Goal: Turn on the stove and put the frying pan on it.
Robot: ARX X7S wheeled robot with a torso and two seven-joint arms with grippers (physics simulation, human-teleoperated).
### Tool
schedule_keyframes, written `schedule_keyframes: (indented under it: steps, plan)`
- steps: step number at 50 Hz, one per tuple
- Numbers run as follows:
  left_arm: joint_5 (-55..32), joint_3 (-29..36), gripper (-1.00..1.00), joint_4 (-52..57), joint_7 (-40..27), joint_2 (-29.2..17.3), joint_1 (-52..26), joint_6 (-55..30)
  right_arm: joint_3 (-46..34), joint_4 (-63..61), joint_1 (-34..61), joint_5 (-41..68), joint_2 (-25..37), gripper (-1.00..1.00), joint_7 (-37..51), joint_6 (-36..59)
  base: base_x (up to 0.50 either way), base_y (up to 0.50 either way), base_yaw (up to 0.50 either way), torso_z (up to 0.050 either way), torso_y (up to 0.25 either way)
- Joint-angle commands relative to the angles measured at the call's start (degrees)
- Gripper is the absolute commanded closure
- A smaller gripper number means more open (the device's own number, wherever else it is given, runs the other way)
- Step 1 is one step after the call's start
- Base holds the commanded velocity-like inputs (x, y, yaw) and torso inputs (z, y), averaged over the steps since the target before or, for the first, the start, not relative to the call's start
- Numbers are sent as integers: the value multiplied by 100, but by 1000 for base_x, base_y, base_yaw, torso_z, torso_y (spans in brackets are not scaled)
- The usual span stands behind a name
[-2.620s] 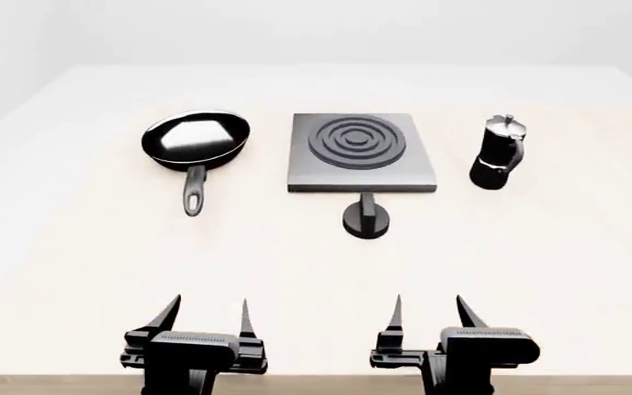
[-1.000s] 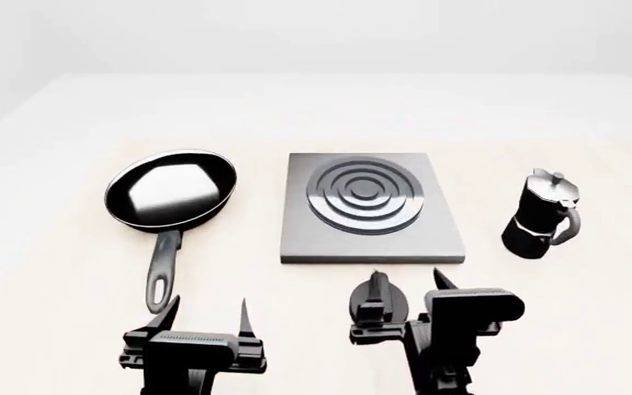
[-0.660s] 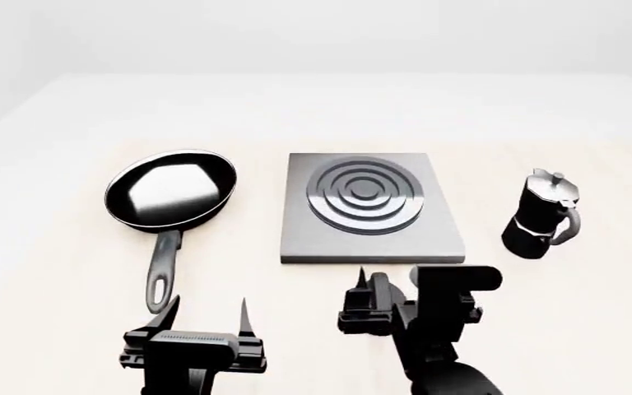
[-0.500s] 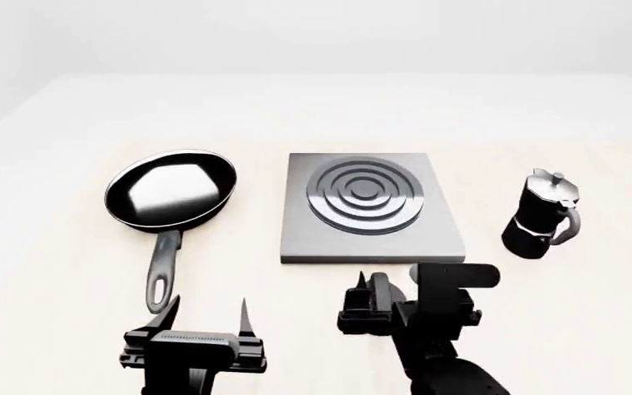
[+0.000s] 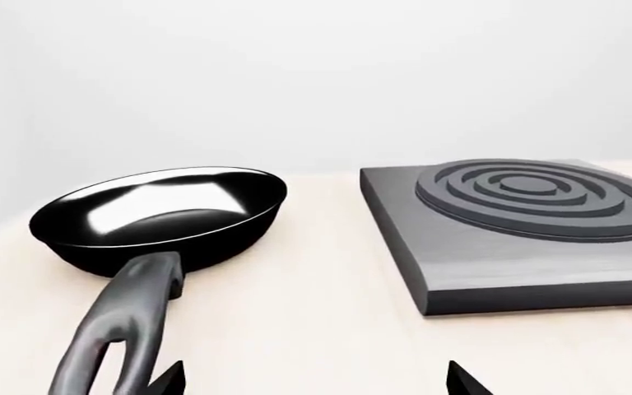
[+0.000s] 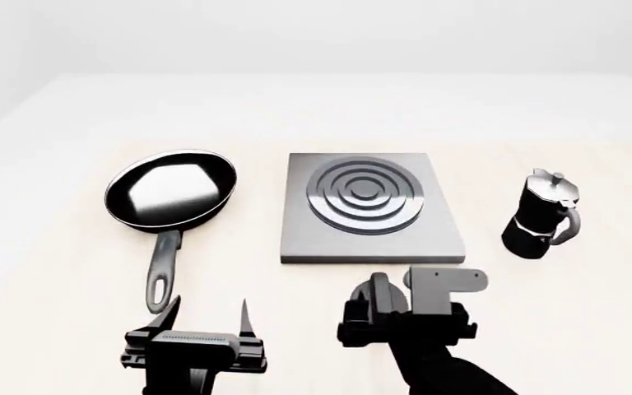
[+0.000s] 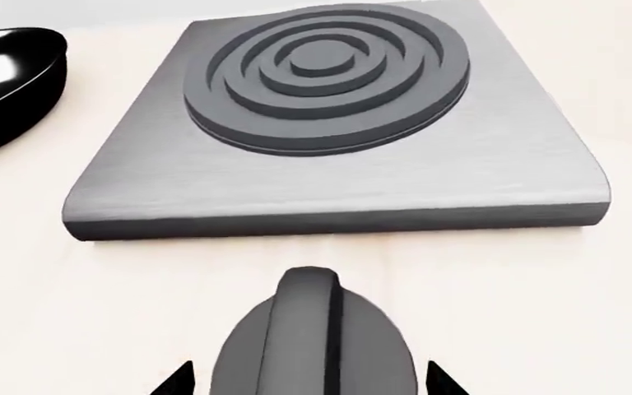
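The stove (image 6: 370,209), a flat square grey plate with raised concentric rings at its centre, lies in the middle of the pale tabletop (image 6: 316,107). Its separate black knob (image 6: 378,301) stands on the tabletop just near of the plate's near edge, apart from it; in the right wrist view the knob (image 7: 312,346) shows an upright ridge that runs toward the plate (image 7: 332,132). The right hand (image 6: 404,329) is down at the knob, its body covering the knob's near and right side in the head view; in the right wrist view two dark fingertips (image 7: 174,383) show well apart, one on each side of the knob with a gap to it, so the hand is released and not pinching the knob. The frying pan (image 6: 170,191) sits on the tabletop left of the stove and apart from it, its glossy inside catching a bright reflection, its long dark handle (image 6: 162,268) pointing toward the near side with the loop hole at its end. The left hand (image 6: 204,317) is spread wide and grasps nothing, its left-hand fingertip just near of the handle's loop end. A black moka pot (image 6: 540,216) stands upright right of the stove, well apart from it.
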Motion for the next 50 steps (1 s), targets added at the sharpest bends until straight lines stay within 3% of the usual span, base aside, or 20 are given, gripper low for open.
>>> schedule_keyframes:
  steps: [1,36,50]
  plan:
    - [-25,33,-100,-145,-7,-8,-62,84,-80,252,99,19,36,-100,86,148,0,0,0,0,0]
    - [-120,111,-100,-55,-99,-102,-50,49,-61,484,178,402,43,-100,190,518,0,0,0,0,0]
    - [-155,141,-100,-114,-126,-113,-72,96,30,154,131,272,125,-100,814,809,0,0,0,0,0]
